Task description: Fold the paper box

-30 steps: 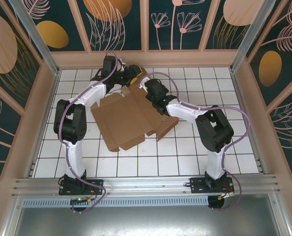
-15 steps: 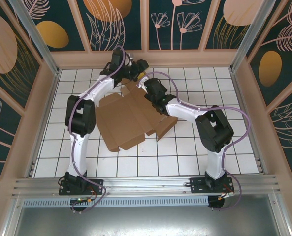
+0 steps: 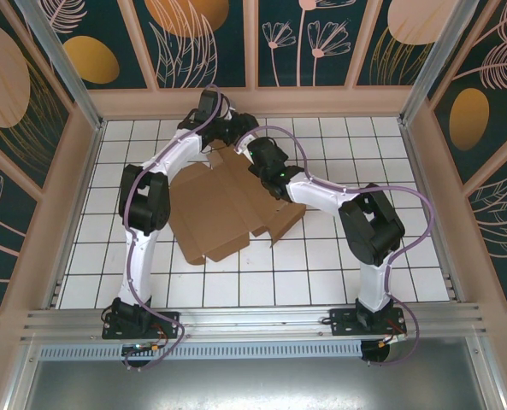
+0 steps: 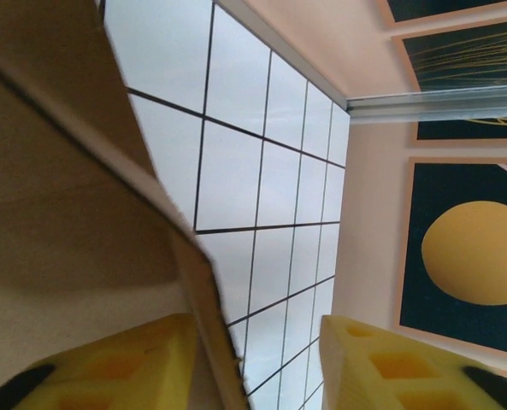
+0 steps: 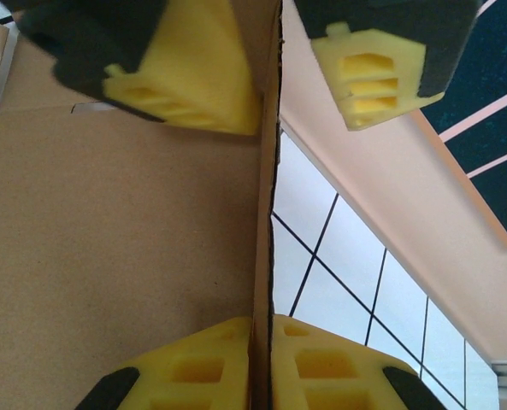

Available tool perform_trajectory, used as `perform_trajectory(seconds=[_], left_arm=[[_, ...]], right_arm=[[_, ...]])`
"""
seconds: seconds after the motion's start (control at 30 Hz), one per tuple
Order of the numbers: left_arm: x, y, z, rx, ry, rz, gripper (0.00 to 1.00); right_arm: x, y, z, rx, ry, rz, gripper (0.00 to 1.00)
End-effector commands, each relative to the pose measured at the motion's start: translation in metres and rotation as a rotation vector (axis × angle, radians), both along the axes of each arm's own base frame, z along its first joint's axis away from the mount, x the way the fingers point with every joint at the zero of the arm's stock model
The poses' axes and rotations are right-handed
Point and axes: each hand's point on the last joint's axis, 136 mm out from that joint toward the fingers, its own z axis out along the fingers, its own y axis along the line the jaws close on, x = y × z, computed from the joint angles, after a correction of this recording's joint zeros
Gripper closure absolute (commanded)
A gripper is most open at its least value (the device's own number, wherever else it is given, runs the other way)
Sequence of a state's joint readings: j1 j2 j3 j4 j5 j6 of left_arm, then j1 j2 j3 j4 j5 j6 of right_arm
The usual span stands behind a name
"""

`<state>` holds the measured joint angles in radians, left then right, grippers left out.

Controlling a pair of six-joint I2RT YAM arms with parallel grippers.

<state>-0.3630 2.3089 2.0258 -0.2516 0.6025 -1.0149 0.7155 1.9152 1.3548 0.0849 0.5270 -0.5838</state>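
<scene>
The paper box (image 3: 223, 209) is a flat brown cardboard sheet lying on the white tiles, with its far flap lifted. My right gripper (image 3: 255, 152) is shut on that flap's edge; in the right wrist view the cardboard (image 5: 125, 231) runs up between its pressed yellow pads (image 5: 202, 371). My left gripper (image 3: 234, 130) stands open at the flap's far end. Its two fingers straddle the cardboard edge, as the right wrist view shows near the left gripper (image 5: 283, 94). In the left wrist view the flap (image 4: 65, 213) rests against one finger (image 4: 108, 367), with a wide gap to the other.
The peach back wall (image 3: 253, 101) is close behind both grippers. White tiled floor (image 3: 364, 154) lies open to the right of the sheet. Aluminium posts (image 3: 433, 60) and side walls close in the cell.
The left arm has swung in toward the back centre, bringing its open gripper onto the lifted flap's far edge. The sheet has shifted slightly. The right gripper keeps hold of the flap.
</scene>
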Motion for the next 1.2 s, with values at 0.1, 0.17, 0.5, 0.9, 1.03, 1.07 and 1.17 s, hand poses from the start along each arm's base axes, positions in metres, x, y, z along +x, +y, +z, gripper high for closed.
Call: perform_trajectory(seconds=[0.1,0.17,0.5,0.9,1.03,1.07,1.17], left_arm=[[0.003,-0.005,-0.002,-0.013,-0.007,-0.024,0.79],[0.003,-0.006,-0.002,-0.026,-0.008,-0.026,0.89],[0.007,-0.001,0.009,-0.113,-0.012,0.021,1.0],[0.02,0.024,0.012,-0.288,0.03,0.193,1.0],[0.023,0.031,0.018,-0.297,0.022,0.213,1.0],[0.024,0.032,0.021,-0.298,0.016,0.217,1.0],[0.023,0.037,0.027,-0.299,0.008,0.227,1.0]], right_arm=[[-0.002,0.007,0.042,0.048,-0.092,0.014,0.87],[-0.003,0.007,0.044,0.05,-0.093,0.015,0.87],[-0.034,0.011,0.101,0.232,-0.11,0.065,0.49],[-0.159,0.088,-0.004,0.539,0.459,0.26,0.95],[-0.19,0.113,-0.066,0.469,0.624,0.253,0.96],[-0.195,0.117,-0.08,0.453,0.649,0.246,0.97],[-0.202,0.127,-0.113,0.397,0.712,0.218,0.98]])
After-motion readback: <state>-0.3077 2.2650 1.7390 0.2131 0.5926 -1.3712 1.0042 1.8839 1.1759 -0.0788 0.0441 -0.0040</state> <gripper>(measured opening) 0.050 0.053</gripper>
